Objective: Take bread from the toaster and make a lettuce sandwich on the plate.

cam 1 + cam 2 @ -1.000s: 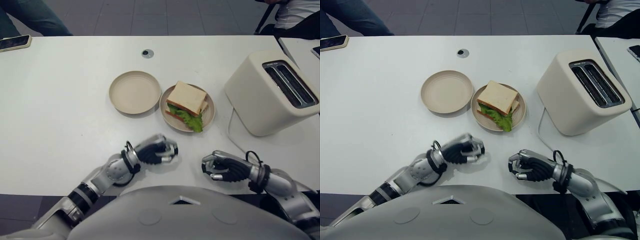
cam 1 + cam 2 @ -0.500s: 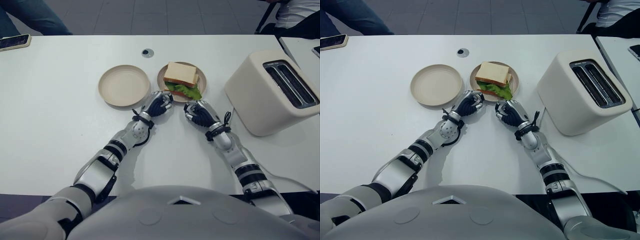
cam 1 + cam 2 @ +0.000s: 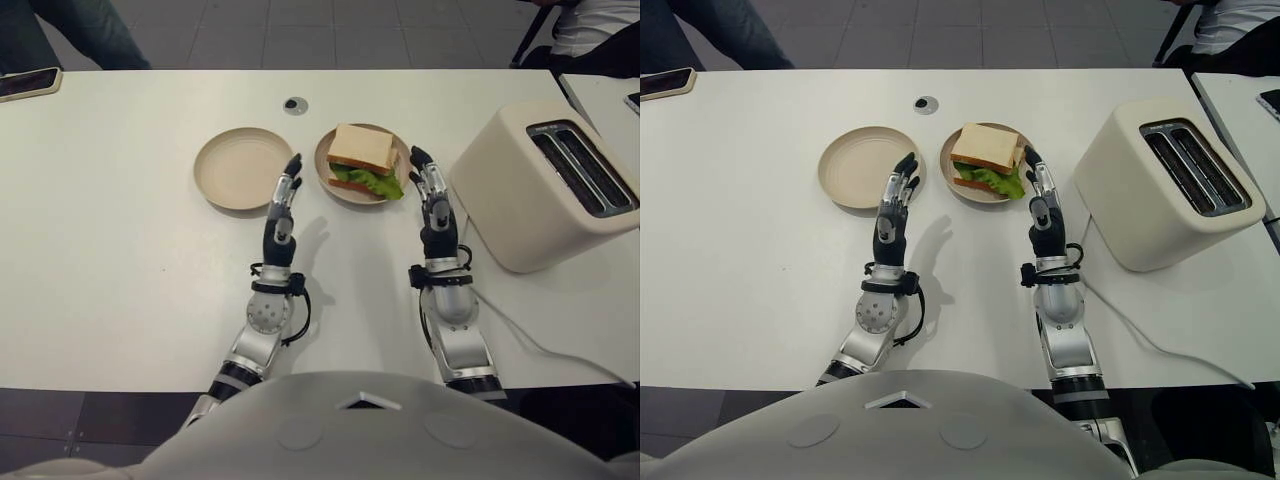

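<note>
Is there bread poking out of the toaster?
No, both slots of the toaster look dark and empty, with nothing sticking up from them.

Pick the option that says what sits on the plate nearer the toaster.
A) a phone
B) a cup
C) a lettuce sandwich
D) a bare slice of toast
C: on the plate beside the toaster lies a sandwich, with green lettuce sticking out at its near edge.
</note>
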`<state>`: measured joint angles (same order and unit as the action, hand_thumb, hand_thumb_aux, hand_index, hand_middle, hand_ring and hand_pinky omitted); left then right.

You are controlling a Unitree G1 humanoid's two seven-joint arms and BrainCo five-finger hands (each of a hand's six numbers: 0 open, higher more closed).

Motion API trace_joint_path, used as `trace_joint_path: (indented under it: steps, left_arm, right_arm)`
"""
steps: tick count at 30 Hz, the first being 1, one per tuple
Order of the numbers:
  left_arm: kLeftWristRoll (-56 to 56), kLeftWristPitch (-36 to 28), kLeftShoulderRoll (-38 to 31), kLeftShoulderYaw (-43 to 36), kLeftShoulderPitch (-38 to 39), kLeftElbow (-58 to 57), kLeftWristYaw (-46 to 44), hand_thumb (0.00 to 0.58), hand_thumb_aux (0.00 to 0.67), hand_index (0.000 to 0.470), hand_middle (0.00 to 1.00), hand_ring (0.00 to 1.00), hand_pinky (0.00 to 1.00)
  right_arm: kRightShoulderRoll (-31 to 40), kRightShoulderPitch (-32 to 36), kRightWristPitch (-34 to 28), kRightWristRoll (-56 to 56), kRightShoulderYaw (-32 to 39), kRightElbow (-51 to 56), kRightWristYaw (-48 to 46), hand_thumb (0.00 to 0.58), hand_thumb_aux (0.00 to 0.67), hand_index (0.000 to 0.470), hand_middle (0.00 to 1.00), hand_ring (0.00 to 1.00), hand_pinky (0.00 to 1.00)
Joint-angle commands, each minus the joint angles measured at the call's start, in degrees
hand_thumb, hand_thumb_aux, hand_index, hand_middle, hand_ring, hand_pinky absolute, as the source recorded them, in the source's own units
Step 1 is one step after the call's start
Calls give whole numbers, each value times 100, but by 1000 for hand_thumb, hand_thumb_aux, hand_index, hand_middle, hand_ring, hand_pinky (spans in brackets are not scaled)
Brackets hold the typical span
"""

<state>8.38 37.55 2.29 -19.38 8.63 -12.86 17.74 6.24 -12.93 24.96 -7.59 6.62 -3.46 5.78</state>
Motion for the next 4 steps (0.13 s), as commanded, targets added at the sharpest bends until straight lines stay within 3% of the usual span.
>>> trace_joint_path:
  steps: [1, 4]
  left_arm:
    - [-52, -694, 342, 386, 196, 170, 240, 0, 0, 0, 0, 0, 0]
    - [-94, -1103, 401, 249, 78, 418, -8, 0, 0, 0, 0, 0, 0]
  right_arm:
    - [-237, 1, -91, -76, 35, -17, 75, 0, 0, 0, 0, 0, 0]
    - [-706, -16, -466, 30, 39, -71, 331, 0, 0, 0, 0, 0, 0]
